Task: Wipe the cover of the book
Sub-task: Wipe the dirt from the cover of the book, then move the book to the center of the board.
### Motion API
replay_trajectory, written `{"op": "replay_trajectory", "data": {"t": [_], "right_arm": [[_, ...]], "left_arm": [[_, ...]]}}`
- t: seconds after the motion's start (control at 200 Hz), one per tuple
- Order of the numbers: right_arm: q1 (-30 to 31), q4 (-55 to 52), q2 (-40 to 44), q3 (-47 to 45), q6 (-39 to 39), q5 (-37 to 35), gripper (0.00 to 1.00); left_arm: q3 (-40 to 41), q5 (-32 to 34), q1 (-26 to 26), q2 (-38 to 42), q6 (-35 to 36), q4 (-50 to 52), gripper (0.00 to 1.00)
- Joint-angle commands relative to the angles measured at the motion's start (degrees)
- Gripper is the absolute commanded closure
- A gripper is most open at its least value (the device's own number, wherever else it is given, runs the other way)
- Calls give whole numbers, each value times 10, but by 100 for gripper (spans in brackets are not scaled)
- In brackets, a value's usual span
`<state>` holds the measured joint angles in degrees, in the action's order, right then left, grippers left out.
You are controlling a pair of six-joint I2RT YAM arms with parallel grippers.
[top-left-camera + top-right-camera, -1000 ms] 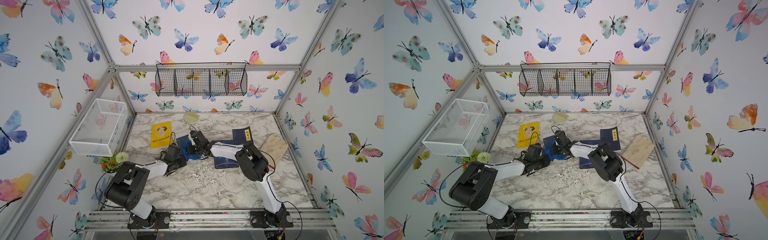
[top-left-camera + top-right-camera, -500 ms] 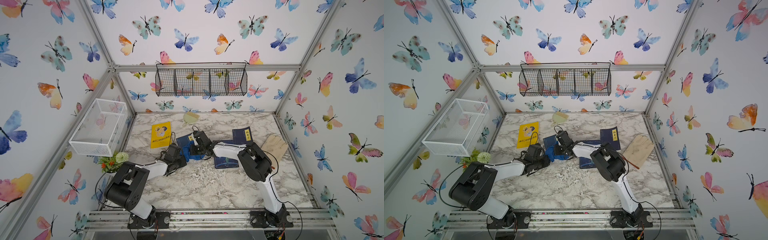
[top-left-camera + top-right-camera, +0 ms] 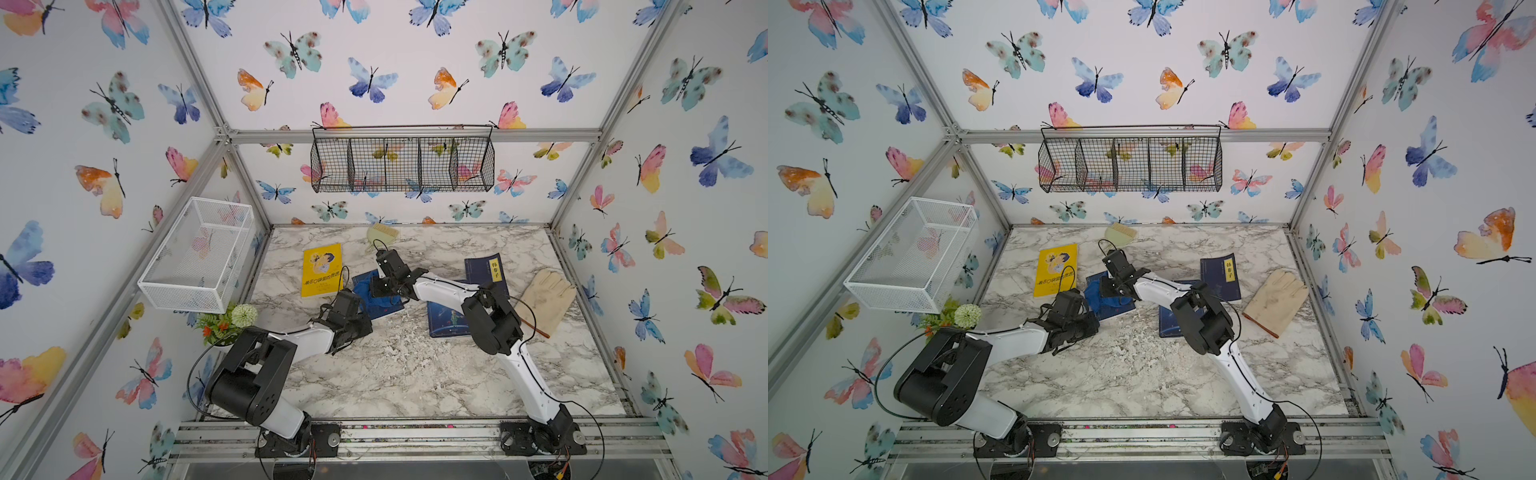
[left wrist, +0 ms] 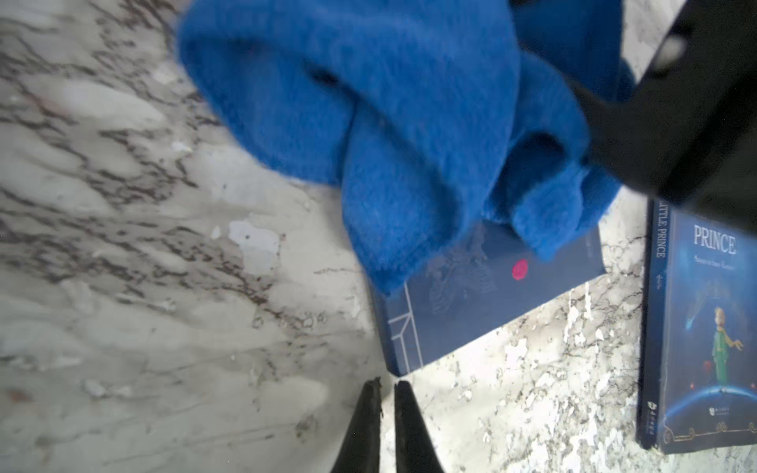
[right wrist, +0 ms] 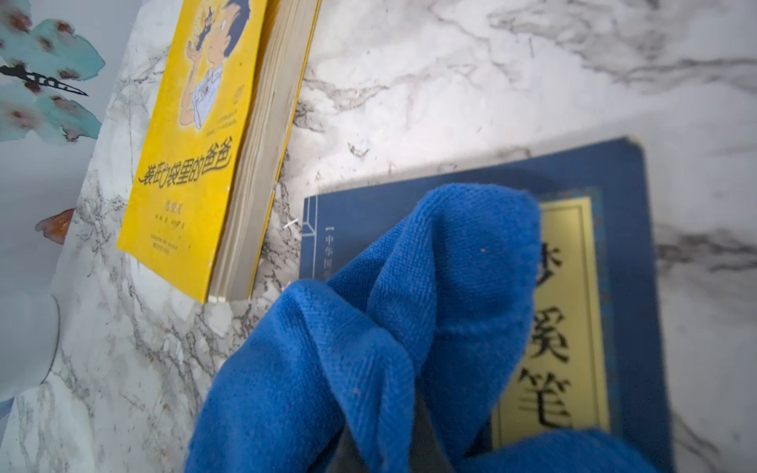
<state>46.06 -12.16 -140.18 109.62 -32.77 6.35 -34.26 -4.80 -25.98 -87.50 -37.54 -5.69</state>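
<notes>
The dark blue book [image 5: 631, 245] lies flat and cover up on the marble table [image 3: 415, 374], left of centre, between the yellow book [image 3: 322, 270] and the Little Prince book [image 4: 704, 327]. Its long axis runs from the back wall toward the front rail, with the near end swung a little toward the right arm's side. A yellow title strip runs along that axis beside one long edge.

The blue cloth [image 5: 409, 307] is bunched over much of the cover. The right gripper [image 3: 384, 291] is clamped on it, its fingers buried in the folds.

The left gripper [image 4: 387, 389] sits just off the book's near corner, fingers all but together and nothing between them.

On the back wall the black wire basket [image 3: 402, 164] has five compartments, and wallpaper butterflies show through its mesh. The same goes for the white mesh bin [image 3: 199, 249] on the left wall.
</notes>
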Motion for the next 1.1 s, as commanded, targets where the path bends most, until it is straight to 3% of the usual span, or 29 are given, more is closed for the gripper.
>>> {"op": "replay_trajectory", "data": {"t": [0.0,0.21,0.365,0.526,0.871,1.096], "right_arm": [[-20,-139,-74,-1,10,-29,97],[-34,-94,-9,-36,34,-33,97],[-66,-81,70,-35,52,-27,97],[-92,-6,200,-152,62,-16,97],[-107,67,416,-335,97,-73,97],[-112,66,467,-374,114,-130,97]], "left_arm": [[2,16,-2,15,0,46,84],[-19,21,2,45,5,58,47],[-29,-35,33,27,2,31,38],[-30,-68,69,25,-7,-4,27],[-123,-121,101,-108,10,-32,28],[-157,-146,95,-170,-11,-68,32]]}}
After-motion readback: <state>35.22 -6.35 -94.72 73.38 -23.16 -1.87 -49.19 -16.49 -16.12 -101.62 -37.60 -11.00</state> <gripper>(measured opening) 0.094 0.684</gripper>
